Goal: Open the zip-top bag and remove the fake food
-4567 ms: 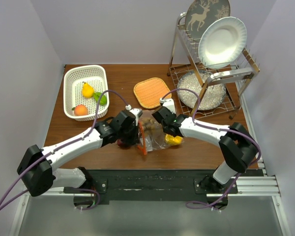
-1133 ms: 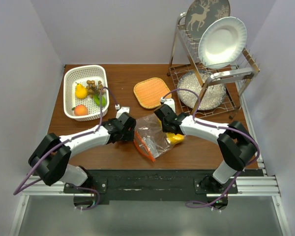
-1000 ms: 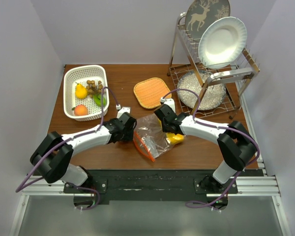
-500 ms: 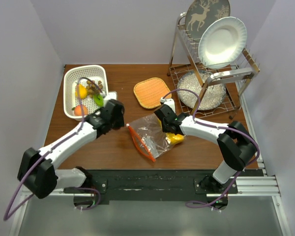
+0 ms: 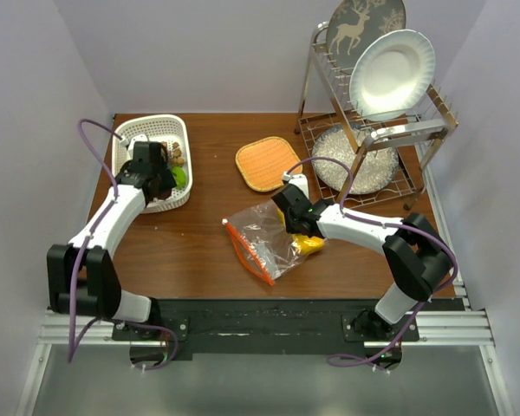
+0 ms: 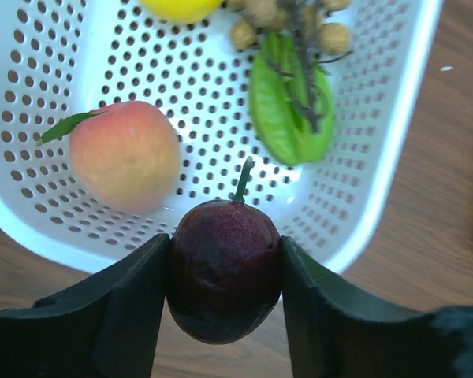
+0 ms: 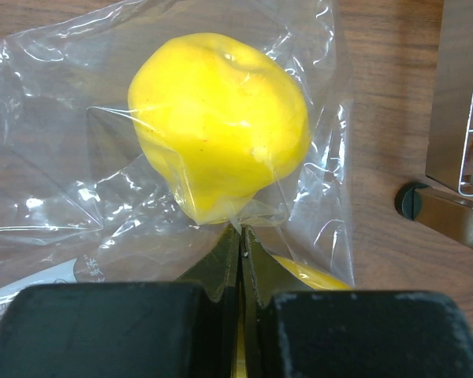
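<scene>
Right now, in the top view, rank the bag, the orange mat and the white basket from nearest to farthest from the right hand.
1. The bag: pinched in the right hand, mid-table.
2. The orange mat: just beyond, toward the back.
3. The white basket: far left of the table.

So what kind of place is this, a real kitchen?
Probably a robot test bench staged as a kitchen: robot arms bolted to a small walled-in wooden table, with a dish rack of plates and a basket of plastic fruit.
</scene>
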### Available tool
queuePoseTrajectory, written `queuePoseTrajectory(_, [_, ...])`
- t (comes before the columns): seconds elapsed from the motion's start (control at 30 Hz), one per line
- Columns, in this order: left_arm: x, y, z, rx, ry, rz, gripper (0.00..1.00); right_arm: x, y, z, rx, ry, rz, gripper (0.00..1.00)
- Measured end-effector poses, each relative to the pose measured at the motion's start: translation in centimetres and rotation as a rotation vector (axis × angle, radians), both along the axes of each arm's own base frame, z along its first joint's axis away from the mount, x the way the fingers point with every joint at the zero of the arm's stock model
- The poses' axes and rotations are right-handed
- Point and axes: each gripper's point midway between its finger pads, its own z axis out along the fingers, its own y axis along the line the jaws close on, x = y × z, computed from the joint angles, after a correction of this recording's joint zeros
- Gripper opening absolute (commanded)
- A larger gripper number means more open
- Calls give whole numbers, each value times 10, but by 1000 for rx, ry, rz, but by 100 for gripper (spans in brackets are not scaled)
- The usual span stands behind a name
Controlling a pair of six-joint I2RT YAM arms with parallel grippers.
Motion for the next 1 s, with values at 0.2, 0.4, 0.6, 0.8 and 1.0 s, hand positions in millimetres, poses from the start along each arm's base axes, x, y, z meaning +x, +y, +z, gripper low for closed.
queuePoseTrajectory(0.2, [6, 10, -26, -6, 62, 3, 93, 0, 0, 0, 2, -1, 0, 0])
queuePoseTrajectory(0.4, [7, 8, -19, -7, 41, -17, 86, -1, 2, -1, 10, 4, 6, 0])
queuePoseTrajectory(0.6, [-11, -9, 14, -46, -56, -80, 48, -1, 3, -1, 14, 8, 9, 0])
queuePoseTrajectory(0.8, [-66, -78, 9, -139, -99, -253, 21, -1, 4, -1, 20, 9, 8, 0])
queuePoseTrajectory(1.0, [-128, -128, -49, -256, 25, -360, 11, -2, 6, -2, 34, 15, 7, 0])
